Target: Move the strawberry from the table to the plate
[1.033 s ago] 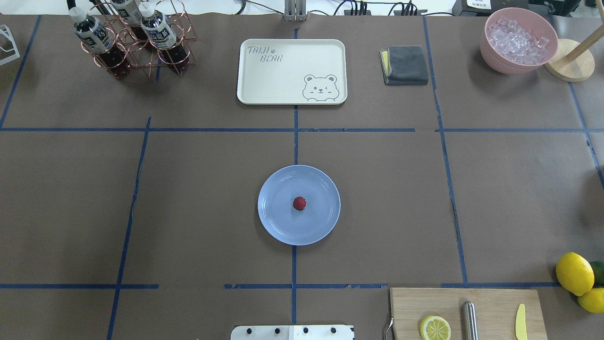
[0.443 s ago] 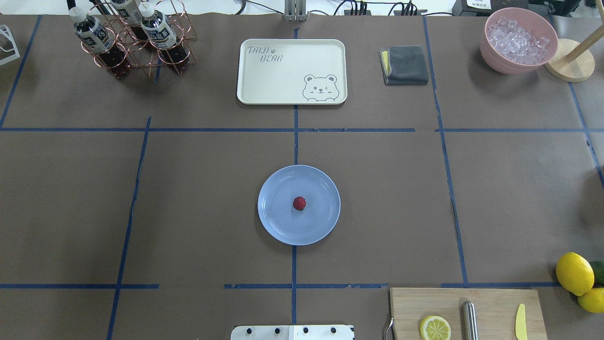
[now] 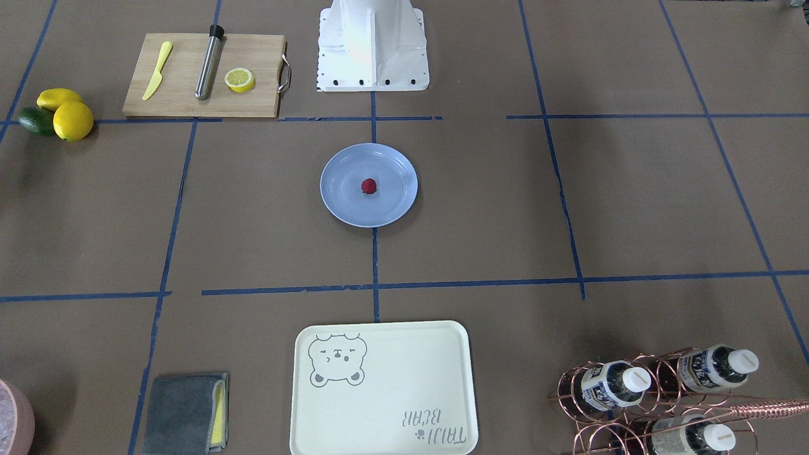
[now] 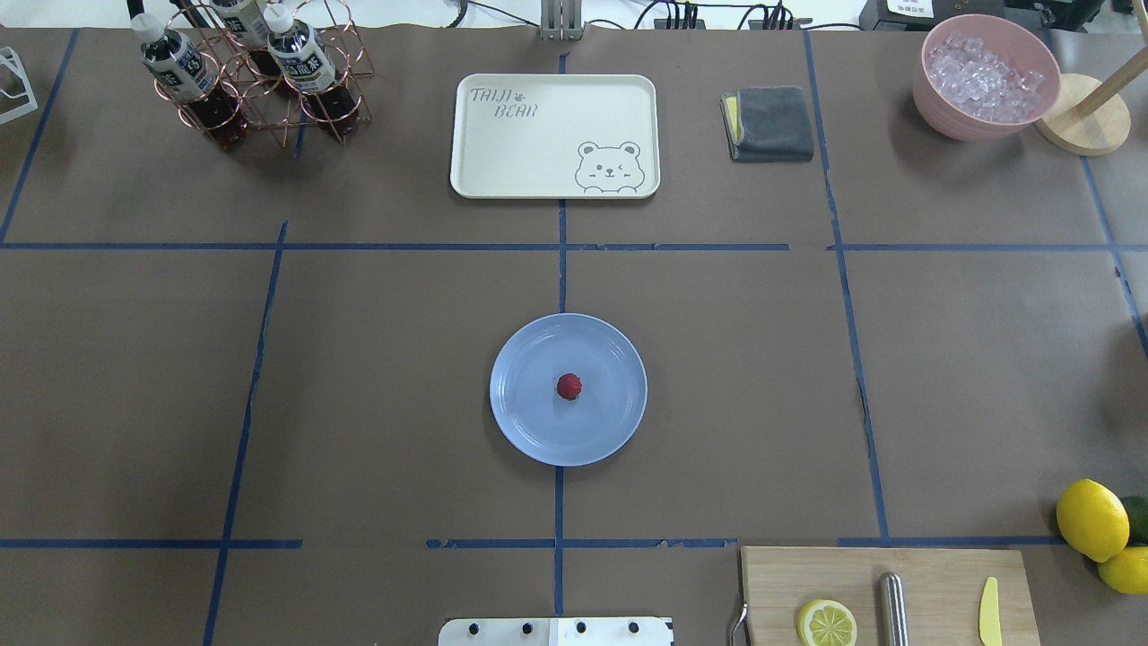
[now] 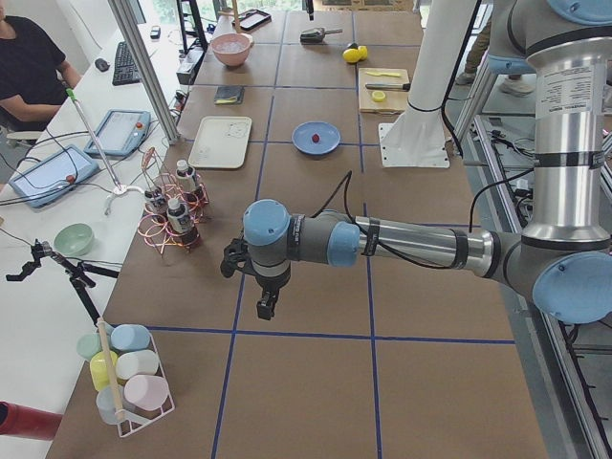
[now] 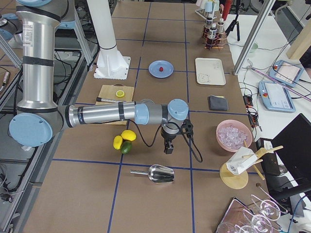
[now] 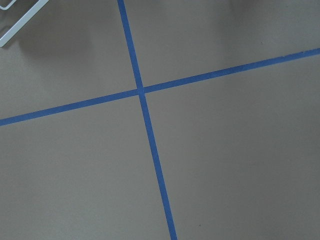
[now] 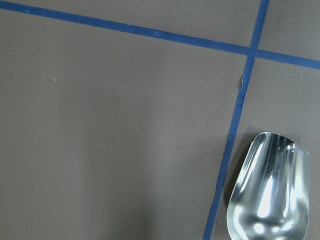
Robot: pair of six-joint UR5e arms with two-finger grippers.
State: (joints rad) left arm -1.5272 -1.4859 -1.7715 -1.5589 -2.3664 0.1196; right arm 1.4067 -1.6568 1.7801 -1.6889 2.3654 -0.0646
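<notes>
The small dark-red strawberry (image 4: 569, 387) lies at the middle of the round light-blue plate (image 4: 529, 431), which sits in the centre of the brown table (image 4: 377, 377). The front-facing view shows the same strawberry (image 3: 368, 186) on the plate (image 3: 395, 202). Neither gripper is near it. My left gripper (image 5: 267, 307) hangs over bare table far off to the left end, seen only in the left side view. My right gripper (image 6: 168, 148) hangs over bare table at the right end, seen in both side views. Whether either one is open or shut I cannot tell.
A cream bear-print tray (image 4: 554, 135), a grey cloth (image 4: 769, 123), a copper bottle rack (image 4: 256, 81) and a pink bowl of ice (image 4: 985, 76) line the far side. Near the base a cutting board (image 4: 933, 574) holds a lemon half. Lemons (image 4: 1091, 519) lie beside it. A metal scoop (image 8: 267, 190) lies below the right wrist.
</notes>
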